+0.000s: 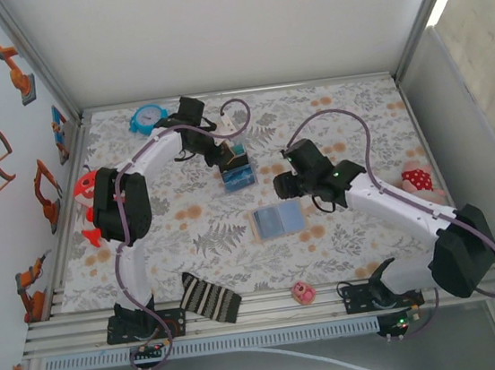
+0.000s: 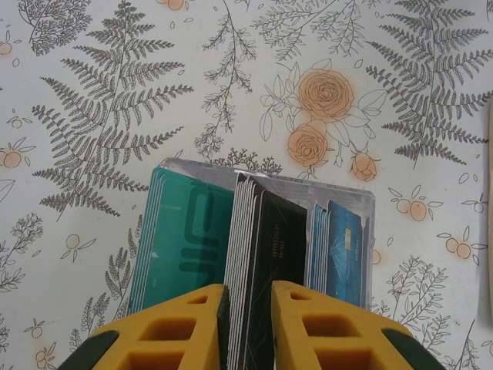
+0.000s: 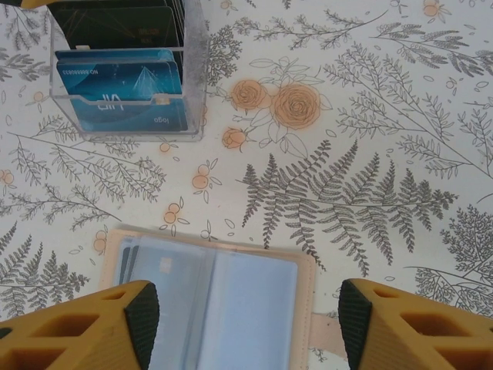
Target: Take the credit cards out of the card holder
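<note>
- The card holder lies open and flat on the table, pale blue pockets facing up, so its cards can be reached from above. One card seems to sit in the left pocket.
- The right gripper hovers over it, jaws wide apart and empty, probably lining up for that card.
- The left gripper is at the clear box, apparently the drop-off, where cards stand on edge. Its jaws are narrowly apart around card edges, and I cannot tell whether they pinch one.
</note>
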Robot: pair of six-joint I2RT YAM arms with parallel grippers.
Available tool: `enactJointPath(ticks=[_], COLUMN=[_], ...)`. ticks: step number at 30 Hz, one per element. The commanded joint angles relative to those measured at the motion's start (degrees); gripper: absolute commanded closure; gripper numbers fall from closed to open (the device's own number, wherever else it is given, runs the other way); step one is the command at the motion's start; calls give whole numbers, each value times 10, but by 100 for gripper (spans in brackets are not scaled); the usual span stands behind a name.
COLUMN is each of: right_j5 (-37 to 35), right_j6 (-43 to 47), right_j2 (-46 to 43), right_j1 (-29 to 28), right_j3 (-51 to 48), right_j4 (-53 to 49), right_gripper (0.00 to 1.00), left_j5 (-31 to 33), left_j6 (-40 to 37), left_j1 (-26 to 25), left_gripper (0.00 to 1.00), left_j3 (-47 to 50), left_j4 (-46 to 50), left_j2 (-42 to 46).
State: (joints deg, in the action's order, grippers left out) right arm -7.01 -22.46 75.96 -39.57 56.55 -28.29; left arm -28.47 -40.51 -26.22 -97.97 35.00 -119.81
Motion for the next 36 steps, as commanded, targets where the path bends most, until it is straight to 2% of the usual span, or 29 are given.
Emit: enactJointPath(ticks=[1,5,7,9,12,13,17,19,20,21,28,36], right_j5=[-21,-26,-25,-13,-4,-2,5,8,10,11,28,33], right_j6=[1,-4,-10,-18,-30,-33,-39,-42,-43,-43,-57,-63], right_j2=[19,46,58,73,95,101,130,142,149,154,189,225], right_j1=[-20,-43,-53,-64,-78,-82,-96,-101,-104,-107,-127,-143], right_j3=[23,29,31,31,35,35,41,45,47,48,53,62], right_j4=[-28,-44,-48,-48,-49,-49,-47,-47,-47,-47,-36,-34], right_gripper=[39,44,45,45,46,46,45,45,45,45,46,39], left_j5=[-11,-6,8,32,75,90,173,214,231,247,382,456], left_j6=[4,39,68,111,183,208,336,397,424,446,554,605], left_j1=[1,1,2,2,3,2,3,3,2,2,0,-5], left_gripper=[76,68,60,56,43,42,14,3,0,3,3,3], left_j3=[5,62,108,159,230,250,339,371,389,404,502,561], left_j4=[7,-38,-85,-138,-202,-222,-300,-321,-330,-339,-359,-336], left_j2=[45,109,150,195,256,274,338,363,374,383,465,537])
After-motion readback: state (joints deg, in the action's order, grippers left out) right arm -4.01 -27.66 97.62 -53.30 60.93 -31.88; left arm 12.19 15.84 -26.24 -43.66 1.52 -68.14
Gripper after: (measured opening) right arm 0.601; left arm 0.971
